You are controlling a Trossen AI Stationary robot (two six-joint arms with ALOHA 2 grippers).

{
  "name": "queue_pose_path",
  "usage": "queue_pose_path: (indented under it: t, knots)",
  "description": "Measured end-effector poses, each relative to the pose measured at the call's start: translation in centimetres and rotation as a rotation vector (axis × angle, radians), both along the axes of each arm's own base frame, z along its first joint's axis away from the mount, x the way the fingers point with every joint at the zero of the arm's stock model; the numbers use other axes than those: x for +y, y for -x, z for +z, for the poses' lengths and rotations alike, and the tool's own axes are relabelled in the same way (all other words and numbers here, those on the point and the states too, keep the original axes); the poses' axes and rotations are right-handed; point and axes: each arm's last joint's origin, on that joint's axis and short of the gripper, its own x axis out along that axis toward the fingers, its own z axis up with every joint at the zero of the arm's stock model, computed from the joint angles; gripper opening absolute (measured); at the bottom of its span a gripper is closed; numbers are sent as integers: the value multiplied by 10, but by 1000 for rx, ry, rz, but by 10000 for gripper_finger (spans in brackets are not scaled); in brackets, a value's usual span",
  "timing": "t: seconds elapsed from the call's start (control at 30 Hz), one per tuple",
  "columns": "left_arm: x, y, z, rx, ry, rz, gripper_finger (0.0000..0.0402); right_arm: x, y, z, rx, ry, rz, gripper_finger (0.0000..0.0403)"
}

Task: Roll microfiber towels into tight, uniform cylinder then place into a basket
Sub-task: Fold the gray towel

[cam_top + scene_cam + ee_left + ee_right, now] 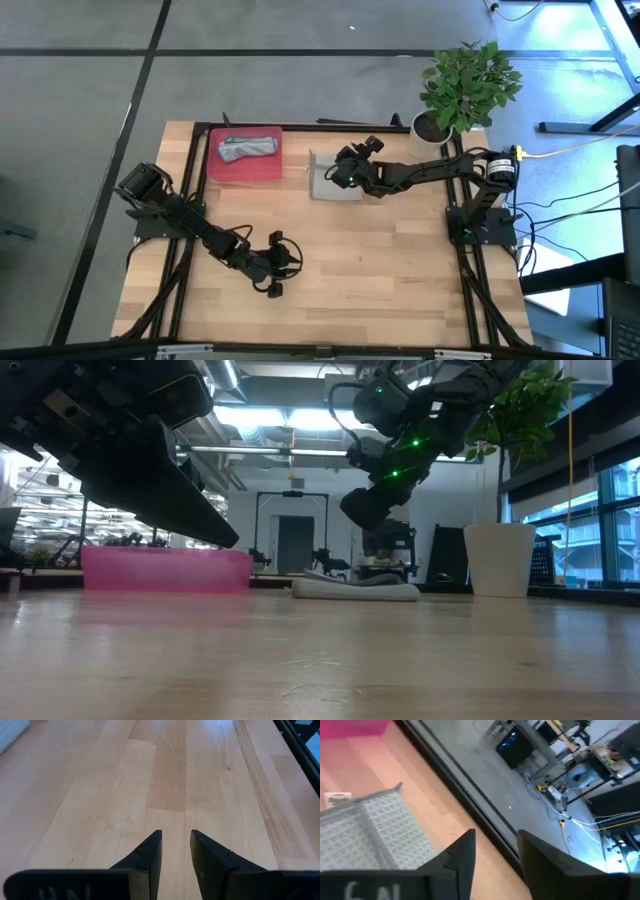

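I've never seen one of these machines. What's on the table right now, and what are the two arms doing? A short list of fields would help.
Red tray: far left part of the table, holding one rolled-up towel
Grey towel: lying flat on the table, right of the tray
Right hand: above the grey towel, fingers apart, holding nothing
Left hand: over bare wood near the front, fingers slightly apart, holding nothing
Potted plant: far right corner

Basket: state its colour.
The basket is red in the high view, where it shows best; from table height it looks pinker.
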Motion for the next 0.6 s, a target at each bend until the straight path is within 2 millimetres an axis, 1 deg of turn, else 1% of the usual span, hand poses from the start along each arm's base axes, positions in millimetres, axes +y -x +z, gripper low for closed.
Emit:
queue_pose_path:
  t: [0.1,0.2,0.27,0.33,0.5,0.6]
  knots:
    - [2,-1,0,-4,-9,16,94,9,-2,0,-7,-105,129,160]
    - [7,-3,0,-5,-11,37,94,17,-1,-9,2,-326,283,164]
    - [10,-5,0,-4,-12,48,94,18,0,-18,-20,-467,335,164]
    - [13,-6,0,-4,-12,60,94,19,6,-29,-12,-543,334,164]
    - [19,-9,0,3,-9,71,94,21,16,-51,11,-590,274,164]
    - [18,-9,0,5,-10,69,94,22,22,-58,10,-625,243,165]
